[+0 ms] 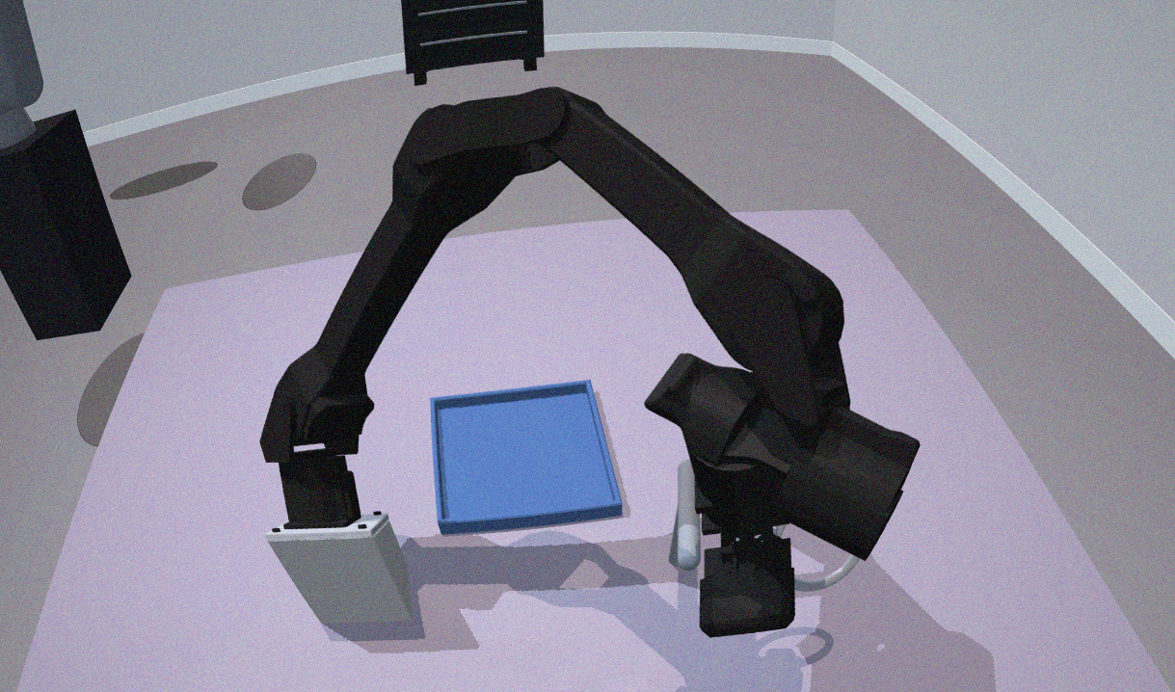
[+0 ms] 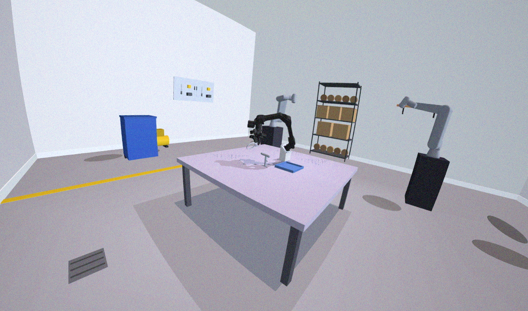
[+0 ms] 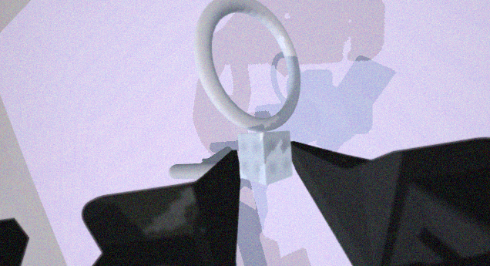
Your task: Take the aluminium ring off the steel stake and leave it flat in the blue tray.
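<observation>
Pale lilac and broad, the table top (image 1: 531, 292) (image 2: 277, 185) (image 3: 115, 86) stretches beneath the aluminium ring (image 1: 823, 586) (image 2: 248, 148) (image 3: 204, 53), which is off the stake and up in the air, tilted rather than flat. Its small block-like tab (image 3: 265, 157) is pinched between the two black fingers of the gripper (image 1: 776, 529) (image 2: 257, 141) (image 3: 263, 151), with the hoop reaching out beyond the fingertips. Near the ring in the top view, the steel stake (image 1: 685, 516) (image 2: 265, 161) (image 3: 186, 171) stands upright under its cross-bar. On its other side is the blue tray (image 1: 526, 456) (image 2: 289, 166), flat on the table, with the ring outside it. Over them arches the black arm (image 1: 488, 128) (image 2: 275, 115), rising from a pale block (image 1: 350, 576) (image 2: 285, 153). Farther out, across the grey floor, are a rack (image 2: 339, 85) of boxes and round items, a blue cabinet (image 2: 140, 137), and a grey arm (image 2: 439, 131) on a black pedestal (image 2: 426, 181)
</observation>
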### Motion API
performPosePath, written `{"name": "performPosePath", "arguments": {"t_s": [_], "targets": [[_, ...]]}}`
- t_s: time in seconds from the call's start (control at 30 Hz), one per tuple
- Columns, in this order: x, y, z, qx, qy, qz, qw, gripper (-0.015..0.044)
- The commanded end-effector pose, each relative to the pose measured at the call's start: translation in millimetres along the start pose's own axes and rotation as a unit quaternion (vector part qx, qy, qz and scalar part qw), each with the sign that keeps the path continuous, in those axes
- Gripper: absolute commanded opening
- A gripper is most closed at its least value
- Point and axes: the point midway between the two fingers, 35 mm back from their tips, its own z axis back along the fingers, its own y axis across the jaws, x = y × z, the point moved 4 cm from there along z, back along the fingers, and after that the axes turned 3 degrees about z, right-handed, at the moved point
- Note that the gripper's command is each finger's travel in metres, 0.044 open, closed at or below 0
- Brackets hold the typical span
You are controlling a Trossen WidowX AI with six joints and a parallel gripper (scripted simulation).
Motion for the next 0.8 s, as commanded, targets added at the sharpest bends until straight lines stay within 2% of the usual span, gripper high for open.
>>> {"name": "performPosePath", "arguments": {"t_s": [0.0, 0.77], "targets": [[-3.7, 3.8, 0.7, -0.002, -0.012, 0.038, 0.999, 0.0], [-29.9, 21.2, 2.0, -0.041, -0.068, 0.286, 0.955, 0.0]]}}
